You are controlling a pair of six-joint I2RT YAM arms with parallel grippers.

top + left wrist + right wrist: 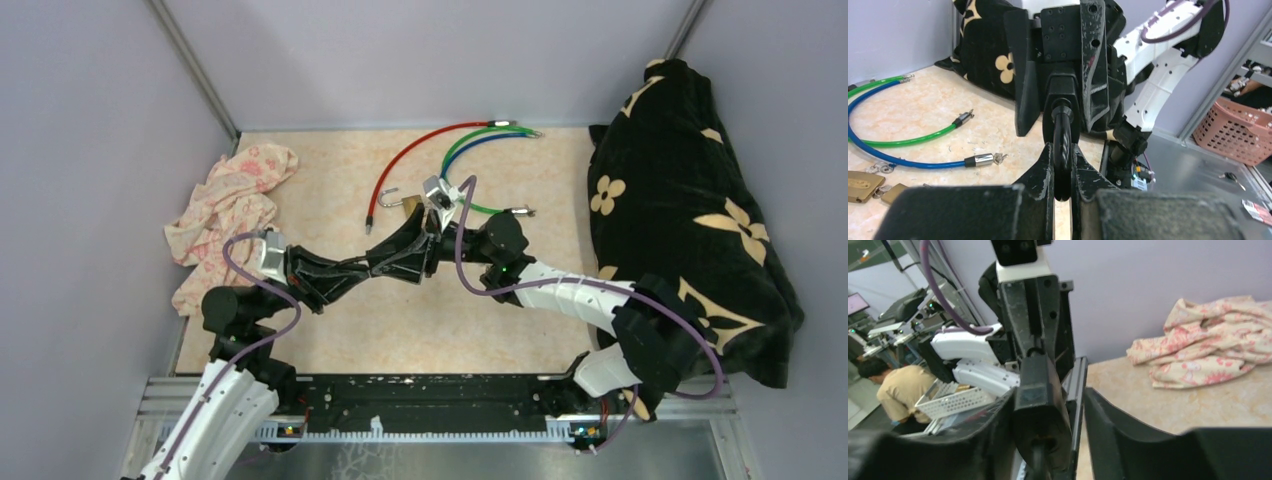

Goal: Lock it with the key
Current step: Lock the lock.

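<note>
The left gripper [1063,150] is clamped tight on the black shackle of the lock [1063,95], its fingers [1048,165] pressed against either side of the loop. The right gripper [1050,402] faces it nose to nose, jaws partly open around the lock's black body. In the right wrist view one finger lies against the body, while the other stands off with a strip of table [480,330] showing in the gap.

The left arm reaches forward and to the right from its base, forearm low and gripper pointing right. The right arm sweeps left across the table, gripper pointing left. They meet at mid-table with the lock between them, shackle toward the left gripper and body toward the right. The lock appears to be held off the table.

Just beyond the grippers lie two brass padlocks [863,180], side by side, with small metal rings beside them. Whether these carry a key is too small to tell.

Further back are three cables: one red cable [405,160], one green cable [455,170] and one blue cable [898,160], all curved, with metal ends.

One pink flowered cloth [235,195] is crumpled at the left edge. One black cushion [690,200] with cream flowers fills the right side.
</note>
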